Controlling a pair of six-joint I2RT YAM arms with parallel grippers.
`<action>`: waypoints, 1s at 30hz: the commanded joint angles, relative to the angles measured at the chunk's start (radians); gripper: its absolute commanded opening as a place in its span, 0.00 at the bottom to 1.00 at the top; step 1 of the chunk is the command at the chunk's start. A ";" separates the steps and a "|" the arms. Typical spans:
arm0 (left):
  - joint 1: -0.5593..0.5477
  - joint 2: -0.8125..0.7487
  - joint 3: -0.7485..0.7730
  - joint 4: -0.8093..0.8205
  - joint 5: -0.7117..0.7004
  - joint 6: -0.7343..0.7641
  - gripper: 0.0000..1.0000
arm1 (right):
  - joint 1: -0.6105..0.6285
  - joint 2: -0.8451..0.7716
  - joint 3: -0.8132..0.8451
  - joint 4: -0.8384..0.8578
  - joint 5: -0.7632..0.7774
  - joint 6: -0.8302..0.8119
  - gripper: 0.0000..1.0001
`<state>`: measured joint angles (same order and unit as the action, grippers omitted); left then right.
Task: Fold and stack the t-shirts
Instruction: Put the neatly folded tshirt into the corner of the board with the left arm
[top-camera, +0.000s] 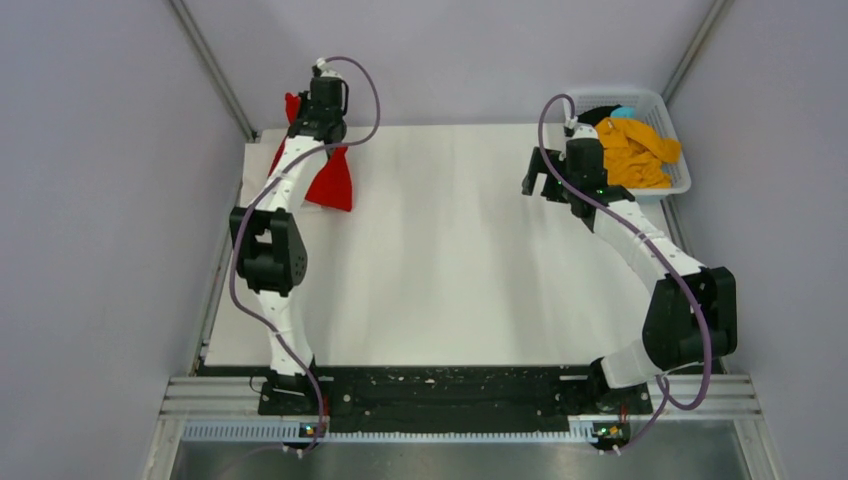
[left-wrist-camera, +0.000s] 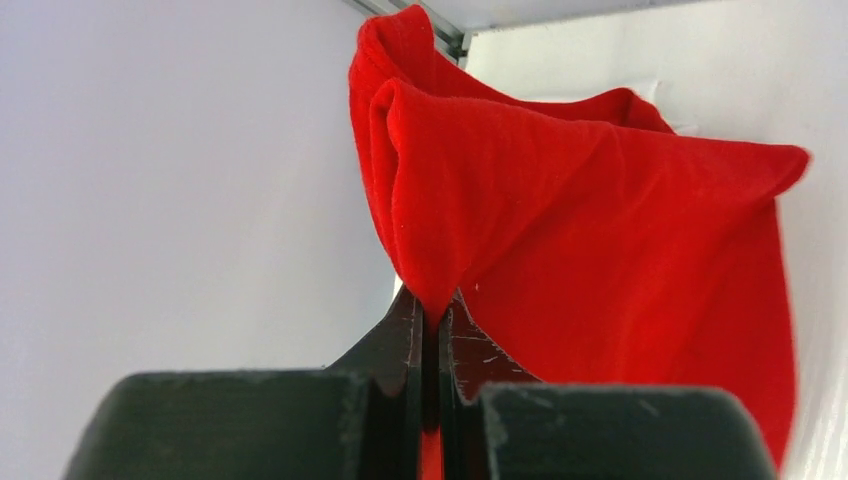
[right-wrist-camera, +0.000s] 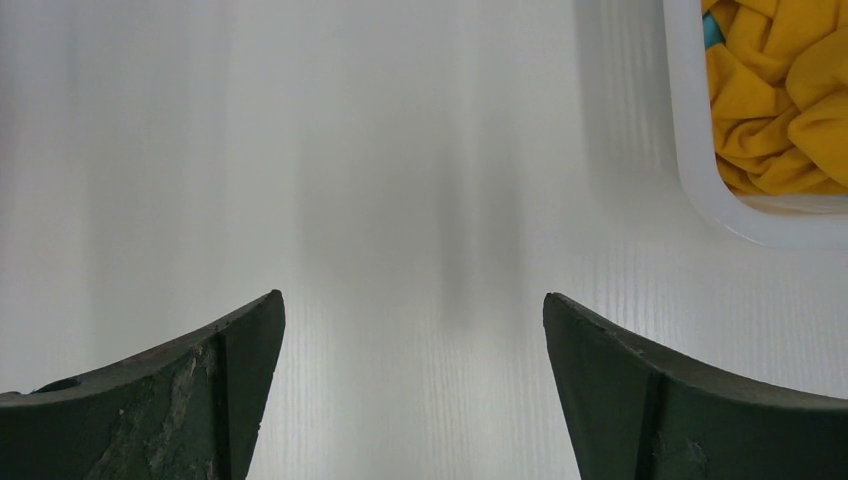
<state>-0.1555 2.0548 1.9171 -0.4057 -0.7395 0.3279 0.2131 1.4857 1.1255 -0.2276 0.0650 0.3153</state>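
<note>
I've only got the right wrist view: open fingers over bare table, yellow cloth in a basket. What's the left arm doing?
Observer: The left gripper is shut on the red shirt at the table's far left corner.
Operator: Anything else in the basket?
Observer: Yes, black cloth lies behind the yellow shirt, at the far end.

A white table (top-camera: 440, 290) stands between plain pale-lilac walls (top-camera: 90, 250), aluminium struts (top-camera: 212, 70) at its far corners, softly lit.
</note>
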 joint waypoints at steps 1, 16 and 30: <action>0.031 -0.078 0.045 0.081 0.077 0.061 0.00 | -0.004 -0.029 0.013 0.020 0.025 -0.015 0.99; 0.222 0.045 0.101 0.114 0.218 -0.023 0.00 | -0.004 -0.019 0.026 0.003 0.037 -0.014 0.99; 0.275 0.174 0.117 0.166 0.251 -0.067 0.00 | -0.004 0.018 0.048 -0.015 0.038 -0.011 0.99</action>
<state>0.1135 2.1967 1.9690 -0.3367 -0.4671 0.2699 0.2131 1.4899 1.1267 -0.2485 0.0879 0.3145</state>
